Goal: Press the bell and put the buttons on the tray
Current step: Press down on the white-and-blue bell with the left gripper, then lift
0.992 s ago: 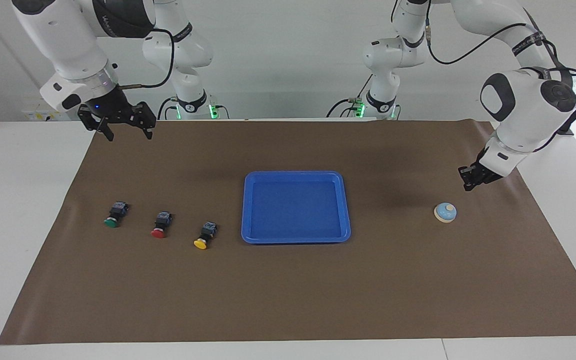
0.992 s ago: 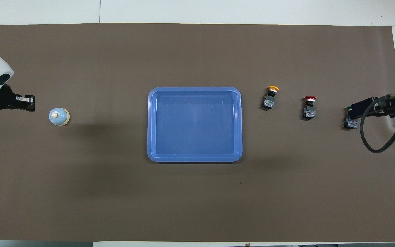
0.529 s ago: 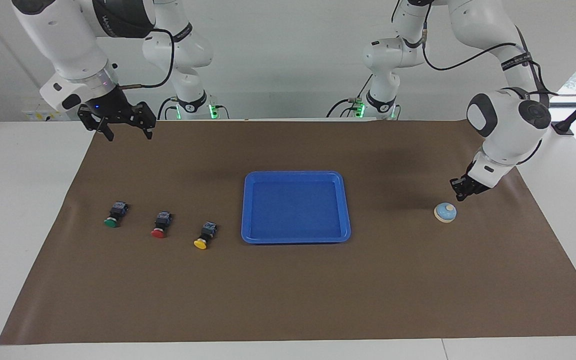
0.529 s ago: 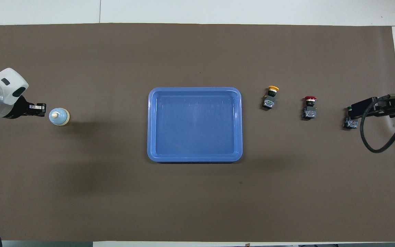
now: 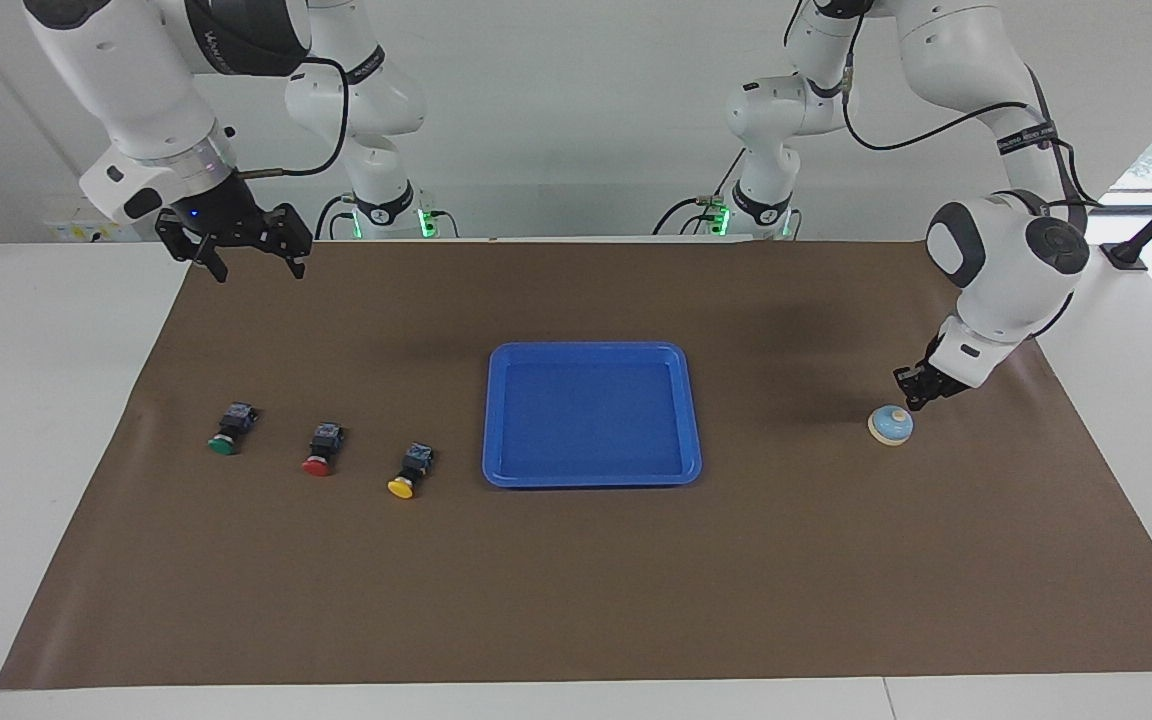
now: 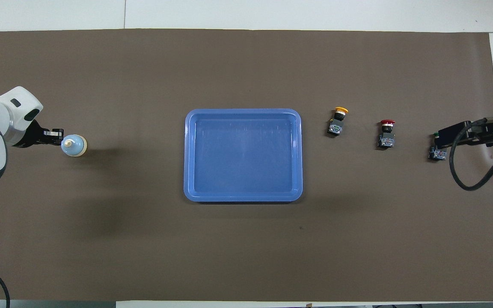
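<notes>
On the brown paper sheet (image 5: 576,580) covering the white table, all task items lie in one row across the middle, about equally distant from the robots.

Toward the left arm's end sits the small round bell (image 5: 891,425) (image 6: 73,145), light blue dome with cream knob and cream base rim. The left gripper (image 5: 914,391) (image 6: 56,136) hangs just beside and slightly above the bell, at its edge toward the left arm's end; its fingertips are together and empty. Contact with the bell cannot be confirmed.

At the centre lies the flat rectangular bright blue plastic tray (image 5: 591,351) (image 6: 243,112), rounded corners, raised rim, nothing in it.

Toward the right arm's end lie three push-button switches with black-and-blue bodies, on their sides, well apart from one another: the yellow-capped button (image 5: 410,470) (image 6: 337,121) nearest the tray, then the red-capped button (image 5: 323,448) (image 6: 387,133), then the green-capped button (image 5: 230,429) (image 6: 436,150), partly covered by the gripper in the overhead view.

The right gripper (image 5: 254,265) (image 6: 454,132) waits raised in the air above the green-capped button, fingers spread apart, holding nothing.

Writing on the arms' black bands is too small to read.
</notes>
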Controlling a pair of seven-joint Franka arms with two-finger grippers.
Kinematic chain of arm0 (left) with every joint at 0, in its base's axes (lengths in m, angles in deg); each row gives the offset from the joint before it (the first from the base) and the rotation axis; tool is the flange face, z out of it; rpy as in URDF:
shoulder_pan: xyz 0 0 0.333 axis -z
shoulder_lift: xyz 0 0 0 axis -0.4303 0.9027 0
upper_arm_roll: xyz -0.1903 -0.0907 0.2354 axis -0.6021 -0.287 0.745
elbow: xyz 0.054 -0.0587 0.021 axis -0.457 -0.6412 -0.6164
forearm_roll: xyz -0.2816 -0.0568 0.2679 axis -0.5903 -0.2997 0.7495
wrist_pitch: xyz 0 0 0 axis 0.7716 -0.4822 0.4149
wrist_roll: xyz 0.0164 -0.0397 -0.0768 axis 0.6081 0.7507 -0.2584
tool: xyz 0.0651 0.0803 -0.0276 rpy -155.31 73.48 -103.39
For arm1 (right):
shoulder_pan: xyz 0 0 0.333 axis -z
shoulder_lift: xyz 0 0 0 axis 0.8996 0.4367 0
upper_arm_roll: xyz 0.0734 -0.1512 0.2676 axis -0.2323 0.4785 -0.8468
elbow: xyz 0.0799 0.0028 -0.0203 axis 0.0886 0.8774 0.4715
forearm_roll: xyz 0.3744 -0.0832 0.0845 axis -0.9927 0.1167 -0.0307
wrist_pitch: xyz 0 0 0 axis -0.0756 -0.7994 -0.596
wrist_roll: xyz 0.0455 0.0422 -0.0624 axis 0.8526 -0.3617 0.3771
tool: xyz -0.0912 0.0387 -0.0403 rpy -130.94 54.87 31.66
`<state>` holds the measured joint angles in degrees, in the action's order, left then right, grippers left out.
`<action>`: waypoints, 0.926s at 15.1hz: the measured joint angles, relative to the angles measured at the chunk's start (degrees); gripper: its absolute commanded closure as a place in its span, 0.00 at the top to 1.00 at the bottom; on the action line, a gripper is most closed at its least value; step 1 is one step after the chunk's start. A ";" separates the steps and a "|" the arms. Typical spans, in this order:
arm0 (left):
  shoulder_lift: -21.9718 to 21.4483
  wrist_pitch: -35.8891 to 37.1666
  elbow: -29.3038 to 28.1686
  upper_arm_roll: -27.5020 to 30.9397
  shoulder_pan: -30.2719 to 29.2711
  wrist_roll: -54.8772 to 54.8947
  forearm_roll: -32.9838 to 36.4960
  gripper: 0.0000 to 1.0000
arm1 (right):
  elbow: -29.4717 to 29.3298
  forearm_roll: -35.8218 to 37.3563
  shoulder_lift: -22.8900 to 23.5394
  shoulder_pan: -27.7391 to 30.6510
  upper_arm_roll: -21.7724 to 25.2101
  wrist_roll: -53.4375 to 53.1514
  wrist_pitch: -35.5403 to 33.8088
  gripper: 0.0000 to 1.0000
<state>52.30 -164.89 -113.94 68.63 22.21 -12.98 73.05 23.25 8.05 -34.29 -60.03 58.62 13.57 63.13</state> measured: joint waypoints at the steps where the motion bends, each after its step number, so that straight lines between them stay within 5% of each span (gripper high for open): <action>1: 0.20 -0.35 0.00 -0.05 0.00 -0.31 0.00 0.00 | 0.00 0.00 0.00 0.00 0.00 0.00 0.00 1.00; 14: 1.96 -1.75 -0.30 -0.16 0.07 -1.01 0.00 0.00 | 0.00 0.00 0.00 -0.05 -0.01 0.02 -0.09 1.00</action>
<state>54.25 -166.65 -114.25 68.47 22.28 -13.99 73.05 23.25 8.05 -34.29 -60.08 58.61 13.59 63.04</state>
